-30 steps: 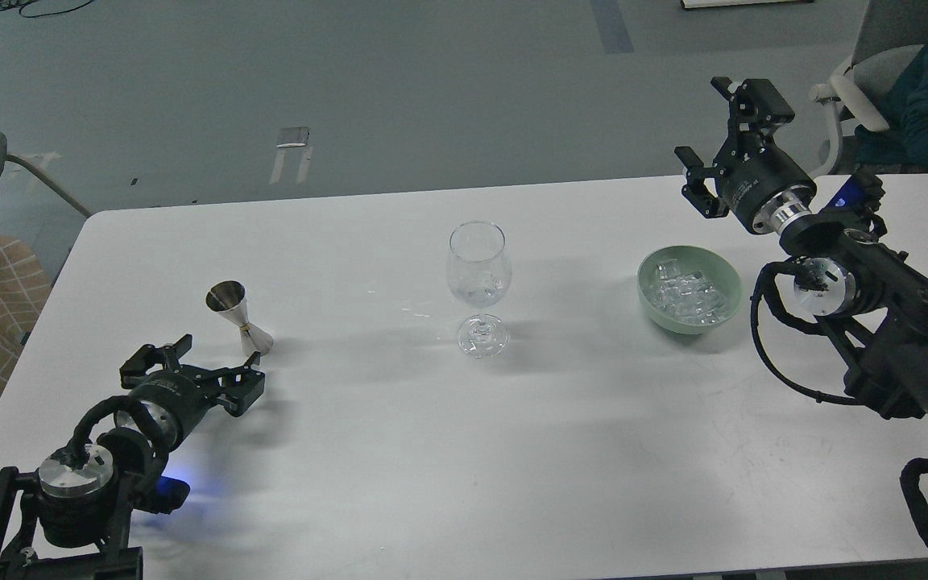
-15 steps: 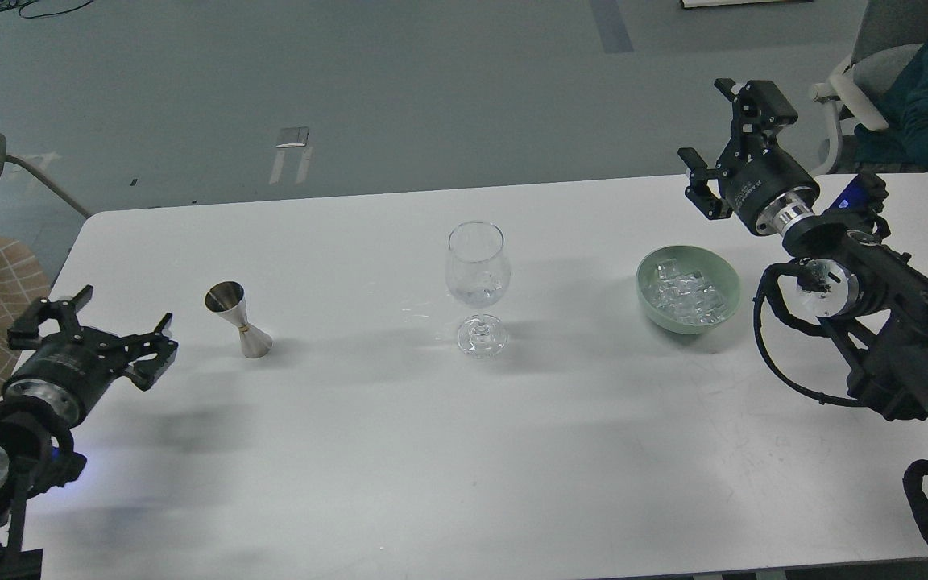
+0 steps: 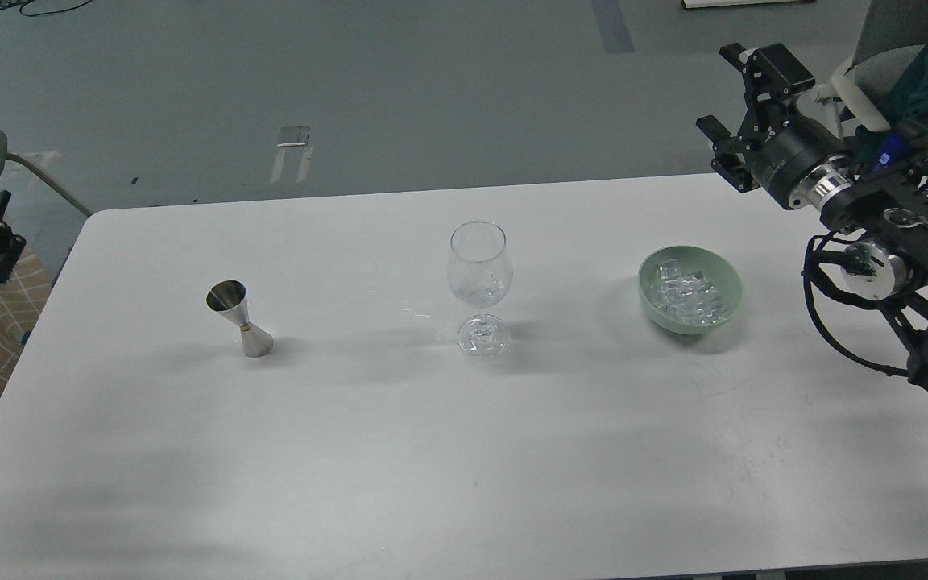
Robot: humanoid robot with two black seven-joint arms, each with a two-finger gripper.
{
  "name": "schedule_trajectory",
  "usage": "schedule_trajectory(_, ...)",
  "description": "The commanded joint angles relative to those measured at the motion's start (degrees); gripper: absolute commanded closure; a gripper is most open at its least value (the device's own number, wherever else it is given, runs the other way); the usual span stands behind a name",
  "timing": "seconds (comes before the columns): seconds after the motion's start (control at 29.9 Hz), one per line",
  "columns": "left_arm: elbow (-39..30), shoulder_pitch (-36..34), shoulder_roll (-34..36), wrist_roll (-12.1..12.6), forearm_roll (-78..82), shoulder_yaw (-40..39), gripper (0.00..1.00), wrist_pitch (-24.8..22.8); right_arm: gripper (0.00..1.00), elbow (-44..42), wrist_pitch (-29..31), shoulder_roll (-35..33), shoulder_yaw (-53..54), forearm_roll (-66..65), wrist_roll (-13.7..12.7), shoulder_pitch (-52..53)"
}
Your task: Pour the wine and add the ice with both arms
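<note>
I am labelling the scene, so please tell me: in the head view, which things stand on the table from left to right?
Jigger → wine glass → green bowl holding the ice.

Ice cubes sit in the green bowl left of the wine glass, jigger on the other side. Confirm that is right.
Not quite. The head view shows the green bowl holding the ice to the right of the wine glass, not the left. The jigger does stand on the other side of the glass, to its left.
</note>
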Motion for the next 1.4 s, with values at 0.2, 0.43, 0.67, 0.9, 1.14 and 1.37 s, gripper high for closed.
schedule_trajectory(0.2,0.37,-9.38,0.31,-0.91,0.99,6.74,0.02,0.28,0.00,18.83,-4.13,-18.81,-7.41,-16.40,0.11,-3.20)
schedule_trajectory(0.43,1.07,-14.22,0.67,-0.74,3.78,13.43,0.02,0.54,0.00,23.76,-10.37,-21.72,-7.85,-42.75,0.20,-9.17)
schedule_trajectory(0.67,2.39,-15.89,-1.62,-2.49,10.13,14.57,0.02,0.63,0.00,18.93,-14.33,-18.65,-8.73,-62.56,0.29,-13.75)
schedule_trajectory(0.9,2.22,-15.71,-3.03,-2.67,10.30,14.66,0.02,0.54,0.00,10.77,-13.90,-10.48,-11.09,-64.15,0.29,-12.79)
schedule_trajectory(1.14,2.22,-15.89,-4.08,-2.67,10.39,14.66,0.02,0.54,0.00,5.75,-13.90,-6.16,-17.86,-64.59,0.29,-8.13)
schedule_trajectory(1.37,1.95,-15.80,-5.13,-2.67,10.57,14.66,0.02,0.54,0.05,3.81,-13.90,-5.46,-20.68,-66.88,0.55,-6.28)
